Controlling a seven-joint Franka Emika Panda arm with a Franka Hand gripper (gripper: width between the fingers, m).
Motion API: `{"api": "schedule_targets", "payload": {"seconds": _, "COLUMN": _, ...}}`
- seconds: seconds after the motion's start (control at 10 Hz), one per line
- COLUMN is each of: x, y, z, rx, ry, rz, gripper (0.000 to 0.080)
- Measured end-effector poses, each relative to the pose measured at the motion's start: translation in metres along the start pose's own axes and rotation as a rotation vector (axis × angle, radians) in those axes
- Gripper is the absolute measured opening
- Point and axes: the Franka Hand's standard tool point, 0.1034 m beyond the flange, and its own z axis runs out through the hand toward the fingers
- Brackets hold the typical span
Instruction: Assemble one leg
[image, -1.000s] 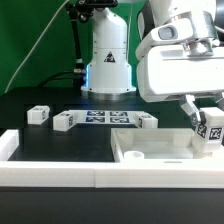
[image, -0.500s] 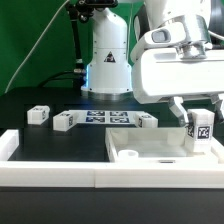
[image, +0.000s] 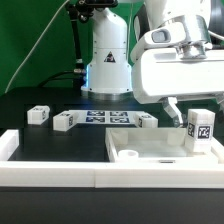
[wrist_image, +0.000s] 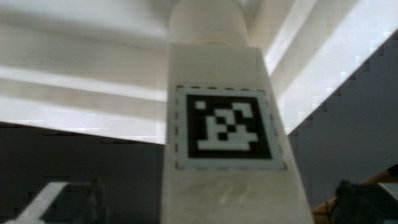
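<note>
A white leg (image: 203, 127) with a black-and-white tag stands upright on the near right corner of the big flat white tabletop (image: 150, 152). My gripper (image: 197, 118) hangs over it with its jaws spread, and one finger (image: 173, 112) stands clear of the leg on the exterior view's left. In the wrist view the leg (wrist_image: 224, 130) fills the middle, and my gripper (wrist_image: 210, 205) straddles it with dark fingertips (wrist_image: 43, 203) well apart from its sides. Three more legs lie on the black table: (image: 38, 114), (image: 64, 121), (image: 147, 121).
The marker board (image: 100, 118) lies flat between the loose legs. A white rail (image: 60, 176) runs along the table's front edge with a raised end (image: 8, 144) at the exterior view's left. The white robot base (image: 108, 62) stands behind.
The leg was upright in my shut gripper one second ago. It is still upright on the tabletop, and the jaws have opened away from it.
</note>
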Motion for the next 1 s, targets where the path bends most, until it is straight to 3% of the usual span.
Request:
{"api": "schedule_targets", "payload": {"seconds": 0.4, "x": 0.013, "y": 0.002, "z": -0.017, "rx": 0.003, "ry": -0.024, "rz": -0.011, "gripper": 0.0649}}
{"api": "schedule_targets", "payload": {"seconds": 0.7, "x": 0.003, "y": 0.006, "z": -0.010, "rx": 0.011, "ry": -0.072, "rz": -0.006, "gripper": 0.0649}}
{"api": "schedule_targets", "payload": {"seconds": 1.0, "x": 0.008, "y": -0.003, "z": -0.009, "rx": 0.086, "ry": -0.333, "rz": 0.004, "gripper": 0.0649}}
